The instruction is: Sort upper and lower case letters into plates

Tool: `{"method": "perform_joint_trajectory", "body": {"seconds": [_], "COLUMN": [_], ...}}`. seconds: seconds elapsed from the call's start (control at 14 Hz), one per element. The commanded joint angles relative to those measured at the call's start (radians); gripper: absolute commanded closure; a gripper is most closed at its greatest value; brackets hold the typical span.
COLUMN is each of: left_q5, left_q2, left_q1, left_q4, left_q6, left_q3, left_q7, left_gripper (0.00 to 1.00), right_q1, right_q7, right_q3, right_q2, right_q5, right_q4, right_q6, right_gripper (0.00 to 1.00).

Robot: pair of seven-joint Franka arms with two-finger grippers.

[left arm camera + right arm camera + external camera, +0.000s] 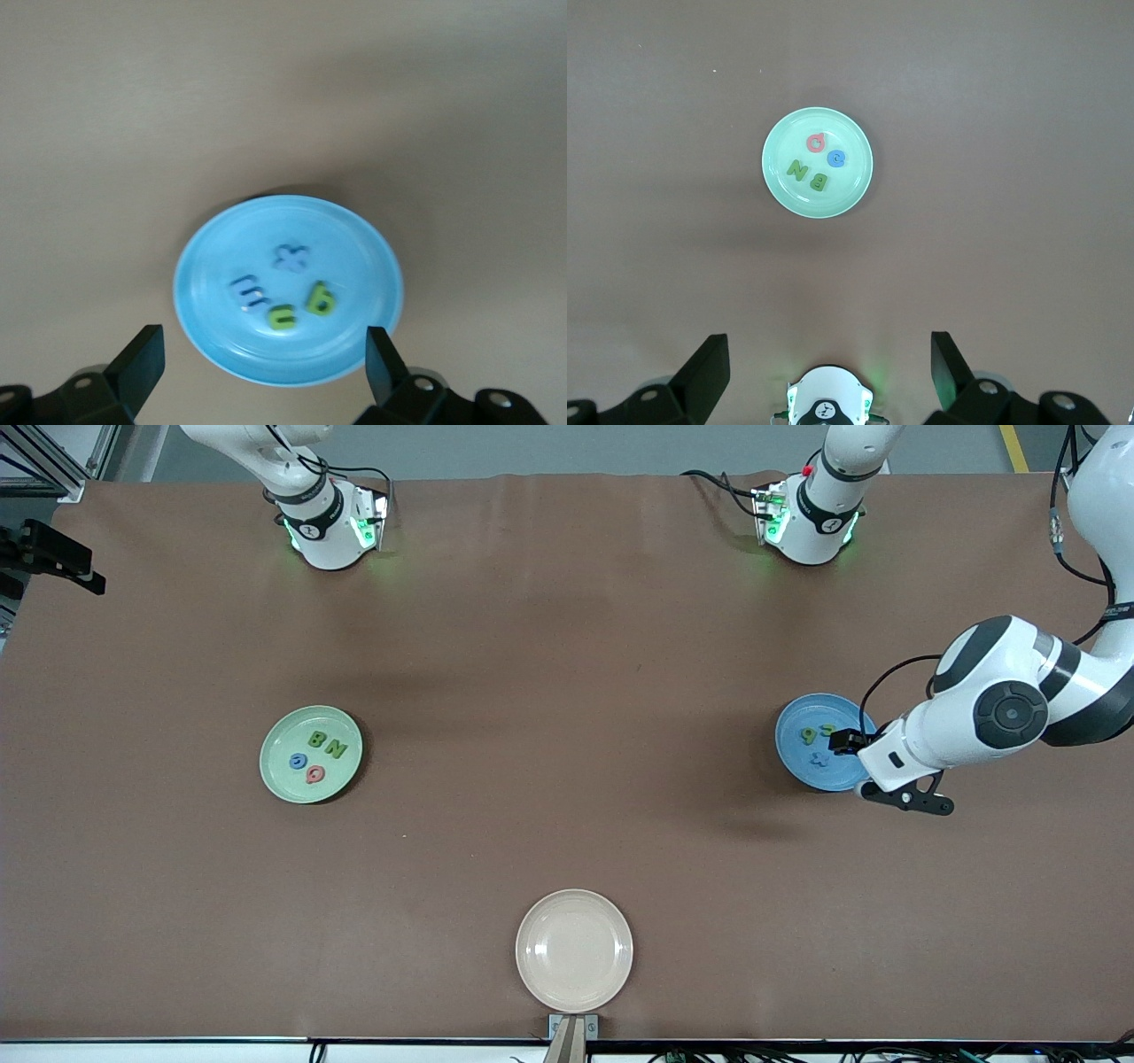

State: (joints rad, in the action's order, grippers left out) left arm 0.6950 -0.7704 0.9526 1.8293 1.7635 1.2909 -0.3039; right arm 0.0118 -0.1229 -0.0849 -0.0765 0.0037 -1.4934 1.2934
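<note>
Left gripper [264, 359] hangs over the blue plate [796, 757], fingers apart and empty. Right gripper [829, 363], fingers spread, waits high up, well beyond the green plate [276, 775]. Cream plate [532, 970] sits nearer the camera.

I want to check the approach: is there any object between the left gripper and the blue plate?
Nothing visible does. The left gripper is open and hangs over the edge of the blue plate; between its fingers the left wrist view shows only the plate with four small letters in it.
</note>
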Motion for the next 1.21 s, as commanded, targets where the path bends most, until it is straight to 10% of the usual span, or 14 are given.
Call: {"method": "perform_joint_trajectory", "body": {"seconds": [0.0, 0.29, 0.57, 1.14], "left_q5": [-0.180, -0.498, -0.741, -0.735], "left_q2": [0.176, 0.356, 0.488, 0.689], "left_q1": [-0.108, -0.445, -0.922, -0.858], "left_q4": [-0.041, -0.079, -0.076, -0.082], "left_q6": [-0.013, -0.010, -0.007, 0.002], "left_q3": [-0.143, -0.529, -1.072, -1.128], "left_q7": [0.139, 0.276, 0.348, 0.335], "left_gripper": [0.00, 0.00, 0.00, 0.00], "right_q1": [-0.001, -0.001, -0.006, -0.003], "right_q7": [0.000, -0.036, -0.037, -0.032], "right_q3": [0.001, -0.002, -0.004, 0.001], "right_q2": [-0.011, -0.009, -0.009, -0.012], "right_q5": [0.007, -0.007, -0.002, 0.009], "right_q4": [-0.002, -0.002, -0.002, -0.002], "right_q6": [-0.010, -0.005, -0.006, -0.002], "right_gripper": [0.00, 0.00, 0.00, 0.00]}}
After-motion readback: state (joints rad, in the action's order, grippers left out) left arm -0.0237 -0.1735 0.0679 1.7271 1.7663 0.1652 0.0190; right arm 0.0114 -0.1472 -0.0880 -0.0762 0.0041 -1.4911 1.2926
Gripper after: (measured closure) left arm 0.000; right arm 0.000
